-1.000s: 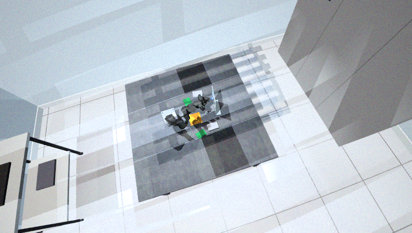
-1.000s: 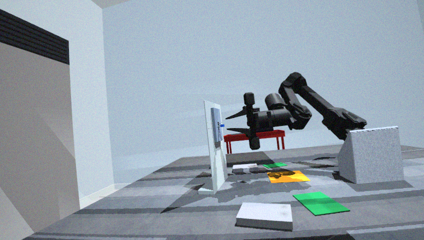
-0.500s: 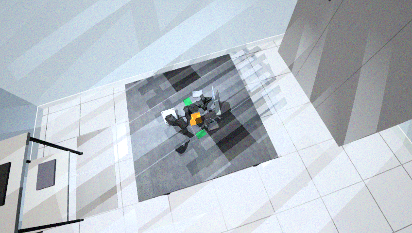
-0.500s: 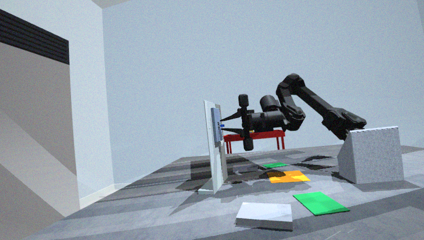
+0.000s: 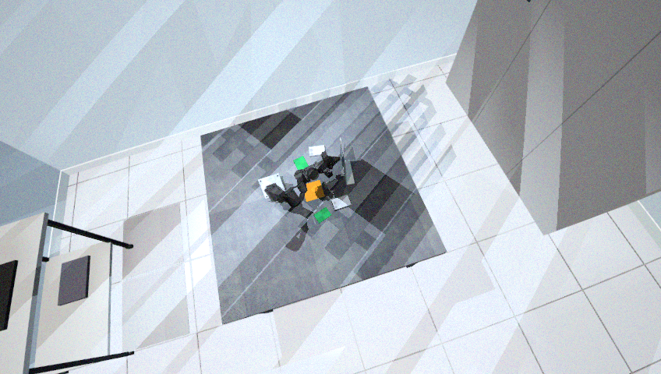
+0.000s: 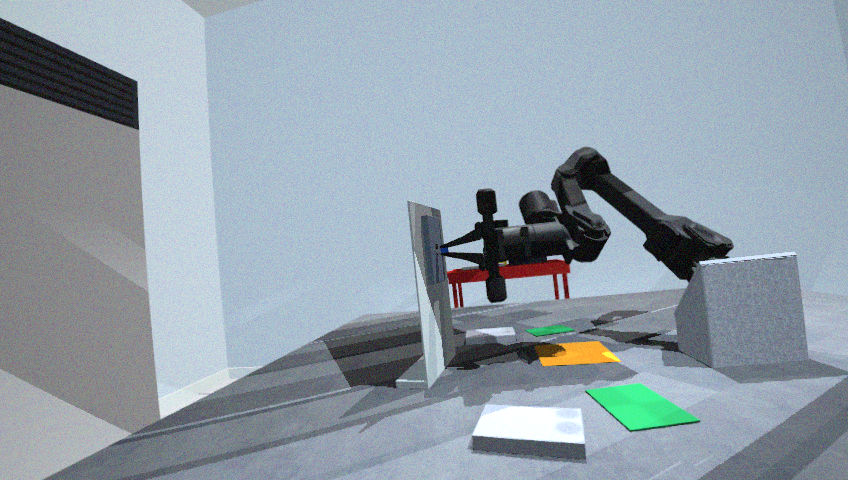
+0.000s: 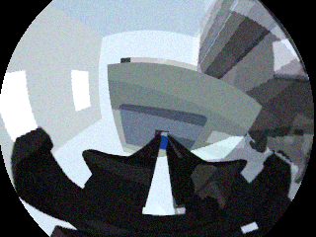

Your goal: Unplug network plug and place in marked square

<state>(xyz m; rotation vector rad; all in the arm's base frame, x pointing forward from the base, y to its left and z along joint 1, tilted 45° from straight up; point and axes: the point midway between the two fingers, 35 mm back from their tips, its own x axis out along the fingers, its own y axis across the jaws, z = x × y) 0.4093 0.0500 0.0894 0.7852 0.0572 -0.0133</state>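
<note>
The upright panel (image 5: 343,160) (image 6: 417,279) (image 7: 183,84) stands on the table with a blue-grey socket plate (image 6: 429,228) (image 7: 138,120) on its face. The blue plug (image 6: 444,251) (image 7: 163,142) sits at the socket, its front end at the plate. My gripper (image 6: 445,249) (image 7: 163,137) is shut on the plug, one finger above and one below it in the exterior view, fingertips close to the panel. The tab is hidden by the fingertips. In the top view the arm covers the plug. Which coloured patch is the marked square, the orange one (image 5: 313,191) (image 6: 580,353) or a green one, I cannot tell.
Green patches (image 5: 301,162) (image 5: 322,214) (image 6: 642,406) (image 6: 549,330) lie on either side of the orange one. White low blocks (image 5: 317,150) (image 5: 341,202) (image 6: 529,425) (image 6: 490,333) lie near the panel. The arm's base stands on a grey block (image 6: 749,309).
</note>
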